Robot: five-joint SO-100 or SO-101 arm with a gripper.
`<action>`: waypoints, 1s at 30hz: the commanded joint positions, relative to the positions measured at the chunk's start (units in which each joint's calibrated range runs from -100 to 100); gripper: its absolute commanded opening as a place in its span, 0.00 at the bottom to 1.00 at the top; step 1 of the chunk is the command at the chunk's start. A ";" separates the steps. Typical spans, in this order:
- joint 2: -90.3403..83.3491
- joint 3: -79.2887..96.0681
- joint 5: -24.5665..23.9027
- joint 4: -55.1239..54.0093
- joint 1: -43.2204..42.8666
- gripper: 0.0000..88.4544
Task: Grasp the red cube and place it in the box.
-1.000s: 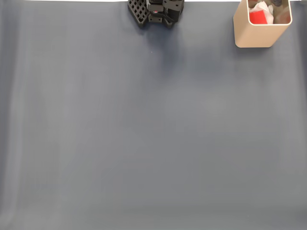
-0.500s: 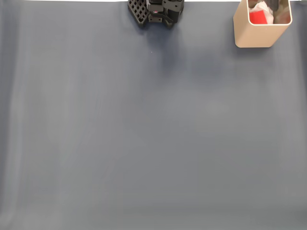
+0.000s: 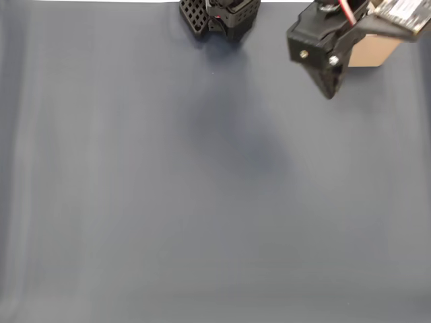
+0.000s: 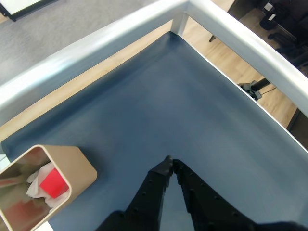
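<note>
Now the smooth red cube (image 4: 51, 183) is being cradled on white crumpled stuff inside the thin-walled beige box (image 4: 79, 166) (at eight o'clock, wrist view); the empty black gripper (image 4: 170, 161), fingertips touching, has been lifted out since.

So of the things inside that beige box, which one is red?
The red cube, small and smooth-faced, resting on crumpled white material inside the box.

In the fixed view the black end effector (image 3: 328, 91) covers most of the tall beige square box (image 3: 372, 52); the wrist view's left edge crops it.
</note>
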 commanded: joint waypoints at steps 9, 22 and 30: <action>-9.55 18.53 -1.22 -12.68 25.63 0.00; -25.82 37.68 -3.03 -22.20 31.73 0.00; -38.72 52.44 -3.91 -23.92 31.45 0.00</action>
